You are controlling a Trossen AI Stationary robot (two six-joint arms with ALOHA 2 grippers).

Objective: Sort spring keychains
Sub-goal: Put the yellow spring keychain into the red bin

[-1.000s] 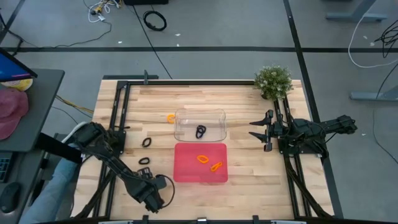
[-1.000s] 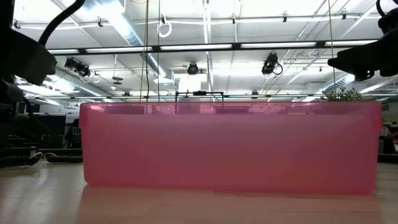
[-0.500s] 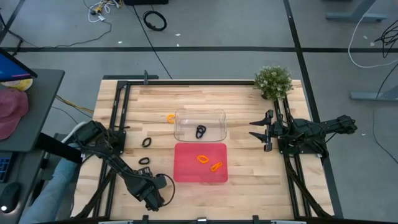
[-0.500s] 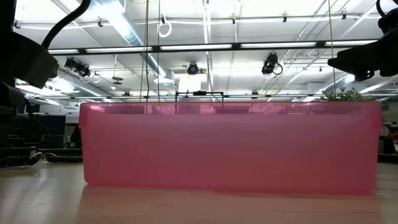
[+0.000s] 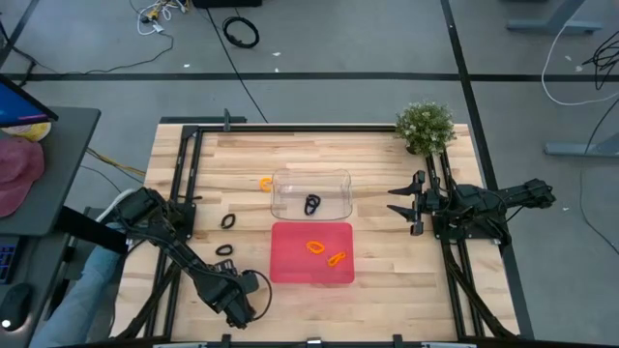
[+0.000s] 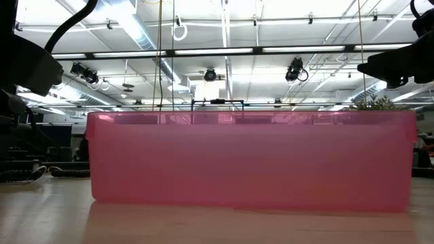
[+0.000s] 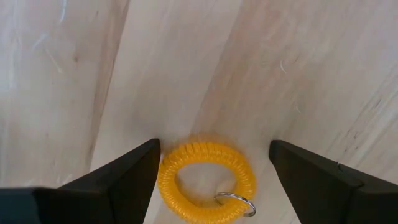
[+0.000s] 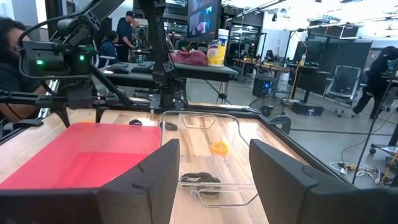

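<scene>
Left gripper [image 5: 235,311] low over an orange keychain [image 7: 206,183] at the table's [image 5: 387,290] front left, jaws apart.

In the left wrist view the two dark fingers [image 7: 118,177] stand wide on either side of the orange coil, which lies flat on the bare wood with its metal ring showing; neither finger touches it. The right gripper [image 5: 404,203] waits at the right side, level with the clear tray [image 5: 310,194], jaws part open and holding nothing. The red tray [image 5: 311,253] sits mid-table with two orange keychains [image 5: 326,251] inside; the clear tray just behind it holds two black keychains [image 5: 311,204]. Two more black keychains [image 5: 226,235] lie on the wood left of the trays, and another orange one [image 5: 265,183] lies by the clear tray's back left corner.
</scene>
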